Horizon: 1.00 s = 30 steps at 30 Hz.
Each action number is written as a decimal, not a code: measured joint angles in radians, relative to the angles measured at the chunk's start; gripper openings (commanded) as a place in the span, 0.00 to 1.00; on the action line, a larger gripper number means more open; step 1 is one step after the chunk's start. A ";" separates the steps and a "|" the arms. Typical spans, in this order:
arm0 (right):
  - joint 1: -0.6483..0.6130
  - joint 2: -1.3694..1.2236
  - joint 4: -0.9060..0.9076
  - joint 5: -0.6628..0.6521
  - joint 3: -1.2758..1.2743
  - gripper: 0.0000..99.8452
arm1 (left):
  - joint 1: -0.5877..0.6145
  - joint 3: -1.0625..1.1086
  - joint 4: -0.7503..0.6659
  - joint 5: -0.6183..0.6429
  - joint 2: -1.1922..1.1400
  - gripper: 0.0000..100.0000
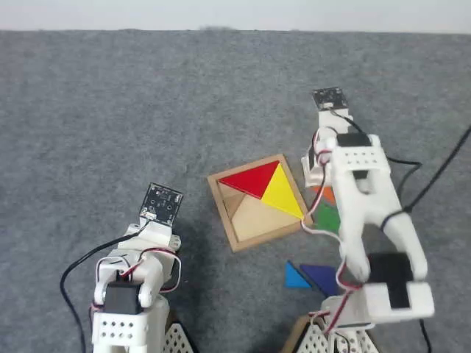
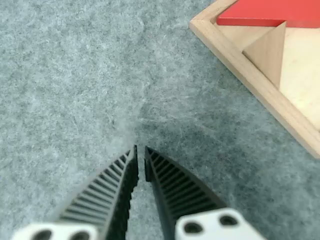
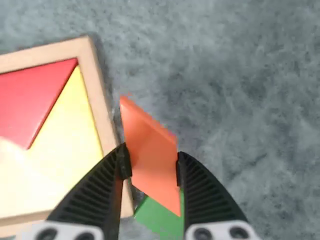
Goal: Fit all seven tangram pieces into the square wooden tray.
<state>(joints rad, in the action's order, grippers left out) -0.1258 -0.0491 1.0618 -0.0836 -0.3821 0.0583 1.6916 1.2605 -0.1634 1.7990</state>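
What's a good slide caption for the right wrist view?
Right gripper clamps orange piece beside wooden tray; red triangle and yellow triangle inside.

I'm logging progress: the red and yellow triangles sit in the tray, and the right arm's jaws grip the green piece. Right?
Not quite: the right wrist view shows the right arm's jaws gripping the orange piece, with the green piece beside it. The red triangle and yellow triangle sit in the tray.

Beneath me lies a grey fuzzy felt cloth (image 1: 110, 110), spread flat across the table on every side. Along its far edge I see a plain pale whitish strip (image 1: 221, 15). The light falls soft and even.
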 measured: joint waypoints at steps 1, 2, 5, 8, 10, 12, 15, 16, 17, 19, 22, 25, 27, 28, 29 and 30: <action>-0.003 -0.031 0.000 -0.005 0.017 0.01 | 0.000 0.000 0.000 0.000 0.000 0.02; -0.006 -0.060 0.000 -0.009 0.037 0.02 | 0.000 0.000 0.000 0.000 0.000 0.02; -0.006 -0.129 0.000 -0.035 0.087 0.11 | 0.000 0.000 0.000 0.000 0.000 0.02; 0.003 -0.150 0.000 -0.055 0.107 0.18 | 0.000 0.000 0.000 0.000 0.000 0.02; 0.006 -0.150 0.000 -0.063 0.117 0.18 | 0.000 0.000 0.000 0.000 0.000 0.02; 0.005 -0.150 0.000 -0.064 0.123 0.18 | 0.000 0.000 0.000 0.000 0.000 0.02; 0.003 -0.144 0.000 -0.068 0.123 0.18 | 0.000 0.000 0.000 0.000 0.000 0.02; 0.003 -0.138 0.000 -0.068 0.123 0.18 | 0.000 0.000 0.000 0.000 0.000 0.02; 0.003 -0.132 0.000 -0.068 0.123 0.18 | 0.000 0.000 0.000 0.000 0.000 0.02; 0.003 -0.127 0.000 -0.068 0.123 0.18 | 0.000 0.000 0.000 0.000 0.000 0.02; -0.017 -0.127 0.000 -0.100 0.123 0.18 | 0.000 0.000 0.000 0.000 0.000 0.02; -0.078 -0.144 0.000 -0.129 0.124 0.18 | 0.000 0.000 0.000 0.000 0.000 0.02; -0.091 -0.184 -0.018 -0.133 0.124 0.18 | 0.000 0.000 0.000 0.000 0.000 0.02; -0.086 -0.204 -0.028 -0.135 0.124 0.18 | 0.000 0.000 0.000 0.000 0.000 0.02; -0.080 -0.213 -0.037 -0.138 0.124 0.18 | 0.000 0.000 0.000 0.000 0.000 0.02; -0.077 -0.224 -0.043 -0.140 0.126 0.17 | 0.000 0.000 0.000 0.000 0.000 0.02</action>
<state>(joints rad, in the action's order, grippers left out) -0.2025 -0.2731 1.0188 -0.2232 -0.2562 0.0583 1.6916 1.2605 -0.1634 1.7990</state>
